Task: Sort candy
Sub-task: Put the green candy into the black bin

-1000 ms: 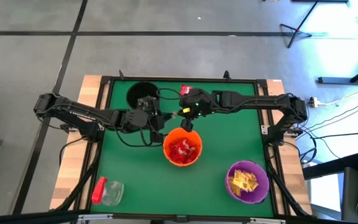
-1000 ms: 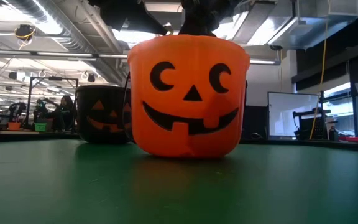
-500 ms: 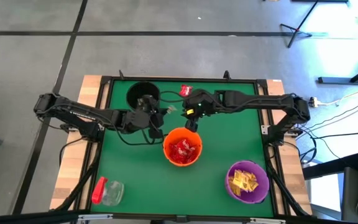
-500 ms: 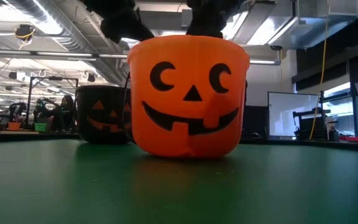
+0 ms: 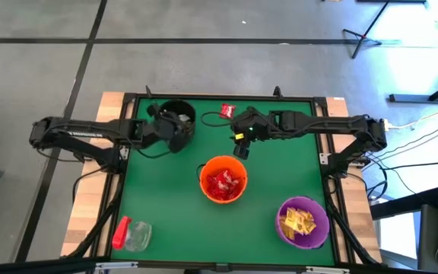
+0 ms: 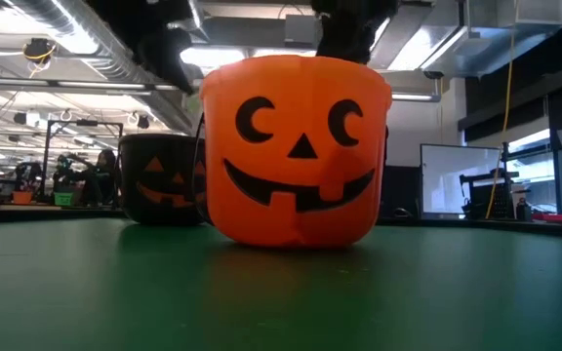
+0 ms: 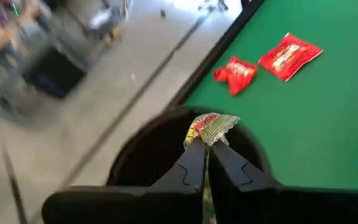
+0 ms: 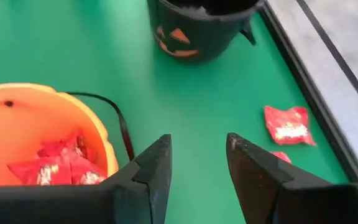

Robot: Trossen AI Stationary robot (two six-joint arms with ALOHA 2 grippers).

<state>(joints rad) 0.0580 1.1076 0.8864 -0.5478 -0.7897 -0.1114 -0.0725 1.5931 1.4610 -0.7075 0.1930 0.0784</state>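
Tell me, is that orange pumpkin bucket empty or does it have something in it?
Not empty. From above, the orange bucket holds a heap of red candy covering its bottom; the right wrist view shows the same red packets inside.

Cluttered green table (image 5: pixel 158 205) (orange bucket (image 5: pixel 223 180) central)

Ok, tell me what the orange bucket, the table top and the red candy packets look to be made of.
Orange bucket: probably moulded plastic, smooth with a slight sheen and a printed black face.
Table top: looks like matte green felt or mat, with no glare.
Red candy packets: likely glossy foil or plastic film, crinkled with crimped ends.
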